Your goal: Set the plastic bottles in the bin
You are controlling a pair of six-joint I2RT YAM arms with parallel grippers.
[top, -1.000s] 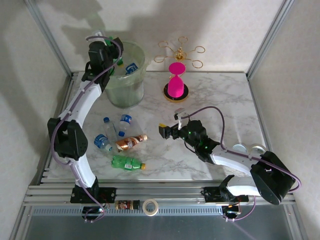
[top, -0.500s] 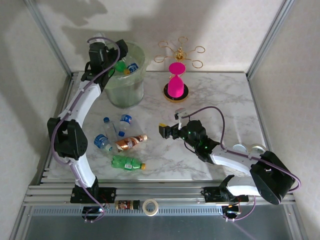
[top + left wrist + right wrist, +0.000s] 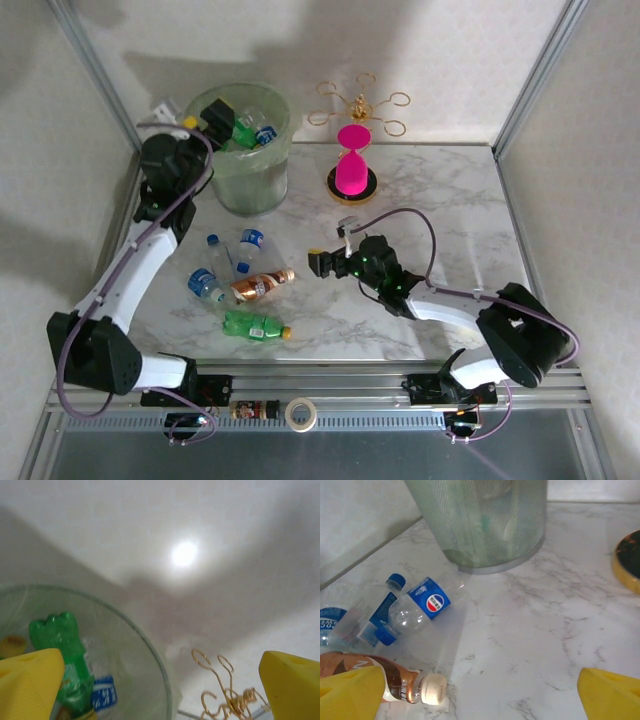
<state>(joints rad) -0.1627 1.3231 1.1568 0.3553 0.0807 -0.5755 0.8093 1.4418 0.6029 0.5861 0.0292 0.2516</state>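
Note:
The bin [image 3: 248, 160] stands at the back left and holds a green bottle [image 3: 243, 133] and a clear blue-labelled bottle [image 3: 265, 134]. My left gripper [image 3: 212, 120] hangs open at the bin's left rim with nothing between its fingers. The left wrist view looks across the bin rim [image 3: 150, 655] at the green bottle [image 3: 67, 670] inside. Several bottles lie on the table: two clear ones [image 3: 250, 246] [image 3: 216, 252], a blue-labelled one [image 3: 205, 285], a brown one [image 3: 262, 285] and a green one [image 3: 255, 325]. My right gripper [image 3: 322, 263] is open, right of the brown bottle [image 3: 395, 682].
A pink hourglass [image 3: 352, 165] on a gold base and a gold wire stand [image 3: 358, 105] sit at the back centre. A tape roll [image 3: 300, 413] and a small dark bottle-like object [image 3: 255, 409] lie on the front rail. Bare marble stretches to the right.
My left gripper opened over the bin and the green bottle dropped in. The left arm then drew back to the bin's left rim. The right gripper edged slightly left.

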